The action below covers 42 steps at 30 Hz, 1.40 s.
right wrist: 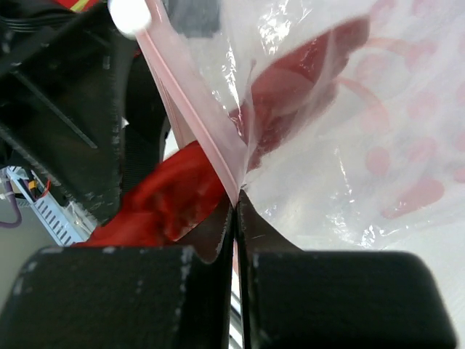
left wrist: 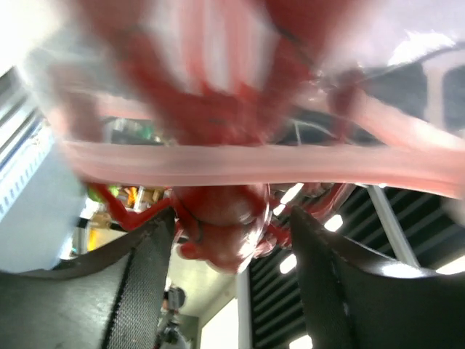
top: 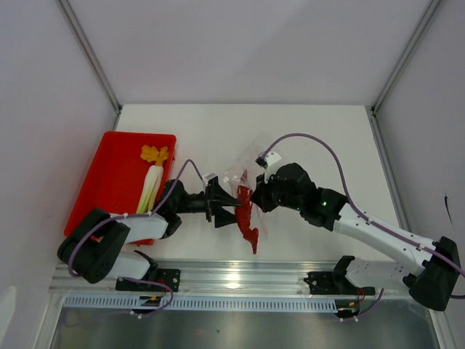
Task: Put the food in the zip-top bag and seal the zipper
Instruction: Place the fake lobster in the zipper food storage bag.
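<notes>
The left gripper (top: 233, 207) opened around the crab (top: 247, 218), which lay half through the bag (top: 243, 169) mouth. Opposite it, the right gripper (right wrist: 236, 202) pinched the zipper (right wrist: 190, 116).

Black-and-white arms (top: 378, 236), looping purple cables (top: 320, 142), black textured pincer fingers (left wrist: 142, 291)

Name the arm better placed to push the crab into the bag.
Left. The left hand has the red crab between its fingers at the zipper; the right hand is shut on the zip-top bag's edge.

White tbl (top: 320, 138) w/ red tray (top: 109, 174)
</notes>
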### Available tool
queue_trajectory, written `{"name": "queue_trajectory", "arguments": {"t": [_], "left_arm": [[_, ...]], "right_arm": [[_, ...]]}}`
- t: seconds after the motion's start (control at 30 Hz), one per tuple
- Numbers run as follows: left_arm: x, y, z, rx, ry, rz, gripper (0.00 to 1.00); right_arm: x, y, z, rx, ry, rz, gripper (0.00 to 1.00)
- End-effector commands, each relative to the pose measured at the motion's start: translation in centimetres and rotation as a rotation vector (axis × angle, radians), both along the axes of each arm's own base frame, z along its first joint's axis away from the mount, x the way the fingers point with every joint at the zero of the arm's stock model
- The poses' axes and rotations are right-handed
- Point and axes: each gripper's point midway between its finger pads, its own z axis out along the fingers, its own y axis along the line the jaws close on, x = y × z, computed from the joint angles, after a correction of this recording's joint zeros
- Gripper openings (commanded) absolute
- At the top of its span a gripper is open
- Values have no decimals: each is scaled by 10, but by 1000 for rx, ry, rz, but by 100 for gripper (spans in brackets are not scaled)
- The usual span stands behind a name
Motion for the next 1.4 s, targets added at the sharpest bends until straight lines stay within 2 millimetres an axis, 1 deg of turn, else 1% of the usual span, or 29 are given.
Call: {"name": "queue_trajectory", "arguments": {"t": [0.0, 0.03, 0.07, 0.1, 0.17, 0.23, 0.37, 0.47, 0.5, 0.53, 0.57, 0.6, 0.63, 0.67, 0.7, 0.77, 0.83, 0.87, 0.93, 0.97, 1.0, 1.07, 1.1, 1.13, 1.17, 1.2, 1.27, 1.33, 1.37], "left_arm": [[4, -2, 7, 36, -60, 29, 73], [1, -1, 9, 45, -71, 29, 75], [3, -1, 6, 76, -48, 29, 76], [3, -1, 4, 85, -53, 34, 76], [4, -1, 2, 86, -43, 45, 76], [6, -2, 7, 66, -59, 44, 76], [7, -3, 9, 66, -72, 36, 77], [3, -1, 11, 98, -113, 25, 76], [-2, 1, 14, 110, -197, 18, 76], [-1, 1, 19, 150, -196, 6, 76], [-4, 3, 16, 187, -296, -11, 75], [-3, 5, 27, 212, -358, -9, 75], [-11, 13, 31, 287, -347, -17, 75], [-9, 18, 28, 352, -390, 7, 75], [-12, 23, 41, 375, -516, 2, 75], [-19, 34, 41, 464, -543, -2, 70], [-27, 43, 43, 490, -563, 18, 67], [-30, 47, 36, 535, -548, 27, 64], [-35, 51, 34, 562, -552, 38, 63], [-42, 52, 28, 587, -529, 21, 61], [-38, 53, 24, 625, -538, 54, 61], [-43, 49, 18, 653, -536, 49, 59], [-39, 47, 15, 675, -548, 68, 56], [-38, 44, 14, 682, -553, 67, 54], [-40, 38, 8, 699, -550, 40, 54], [-35, 34, 14, 705, -567, 52, 55], [-34, 27, 12, 727, -596, 29, 58], [-27, 18, 14, 751, -601, 24, 59], [-28, 14, 14, 747, -607, 17, 59]], "right_arm": [[1, 9, 23, 49, 10, 0, 0], [0, 10, 27, 58, 15, 0, 0], [0, 11, 28, 56, 24, 1, 0], [-1, 12, 34, 67, 23, 5, 0], [-2, 13, 38, 72, 31, 10, 0], [-4, 14, 43, 89, 28, 17, 0], [-5, 11, 45, 88, 40, 7, 0], [0, 9, 48, 86, 52, -18, 0], [3, 8, 49, 82, 54, -26, 0], [8, 8, 51, 78, 56, -39, 0], [11, 7, 51, 70, 60, -50, 0], [13, 7, 52, 67, 58, -56, 0], [16, 6, 50, 55, 59, -67, 0], [19, 5, 48, 41, 61, -75, 0], [25, 5, 48, 28, 55, -92, 0], [29, 3, 43, 3, 57, -106, 0], [33, 3, 39, -14, 62, -117, 0], [38, 0, 39, -26, 49, -146, 0], [46, -3, 36, -40, 43, -194, 0], [49, -5, 36, -39, 40, -216, 0], [54, -7, 34, -46, 35, -250, 0], [60, -7, 34, -26, 40, -298, 0], [62, -7, 32, -27, 48, -318, 0], [69, -9, 29, -38, 49, -353, 0], [71, -12, 25, -41, 74, -386, 0], [73, -12, 23, -46, 84, -404, 0], [79, -15, 20, -47, 113, -455, 0], [82, -17, 22, -36, 123, -482, 0], [84, -19, 25, -25, 116, -501, 0]]}}
